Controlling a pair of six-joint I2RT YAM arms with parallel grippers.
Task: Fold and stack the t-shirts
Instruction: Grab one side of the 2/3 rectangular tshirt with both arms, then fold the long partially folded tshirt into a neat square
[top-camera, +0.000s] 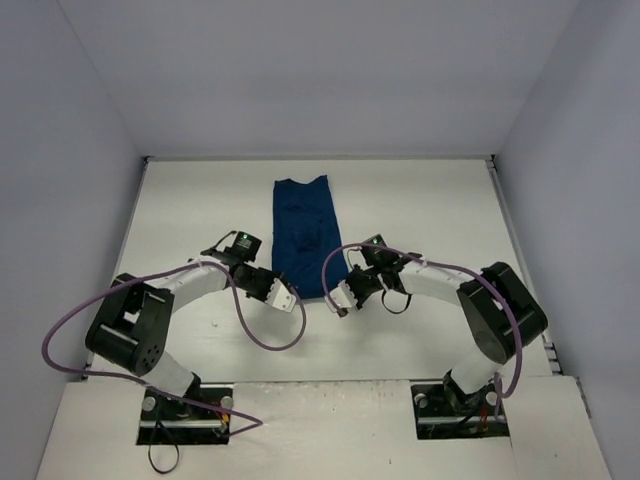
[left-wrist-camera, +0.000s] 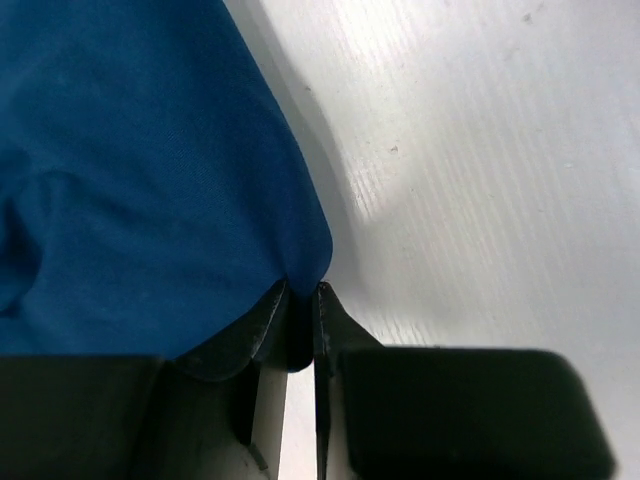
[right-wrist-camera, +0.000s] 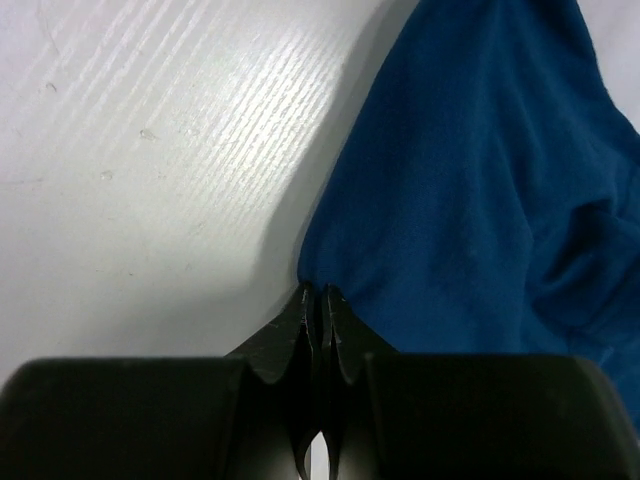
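The top external camera sat high above and behind the two arms (top-camera: 180, 290), looking down and forward from afar over the whole white desk (top-camera: 420, 210). Each wrist camera rode just behind its own hand, the left hand (left-wrist-camera: 302, 290) and the right hand (right-wrist-camera: 317, 292), facing down at the surface from very close. All three views shared the near hem of the blue t-shirt (top-camera: 302, 225).

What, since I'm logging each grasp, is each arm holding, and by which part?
Both hold the t-shirt: the left fingers pinch its near left corner, the right fingers its near right corner.
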